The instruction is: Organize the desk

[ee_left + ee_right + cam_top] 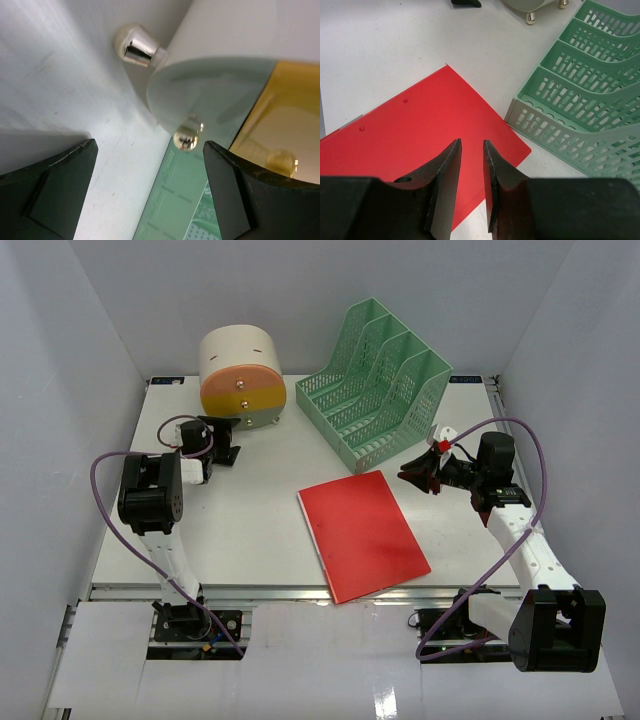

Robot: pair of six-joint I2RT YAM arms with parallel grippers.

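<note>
Well, early days: the desk (250,540) spreads beneath both arms, red folder (363,533) loose near its front edge, green file rack (385,385) back-right, unfilled. Left gripper (228,440) gapes wide before the drawer box (243,375); right gripper (471,142) barely parted, empty.

Red folder (364,535) lies flat near green mesh rack (380,410); round drawer box (240,375) beyond

overhead view looks down on the whole desk (250,530); wrist views sit close, right one sharing its red folder (363,533).
</note>
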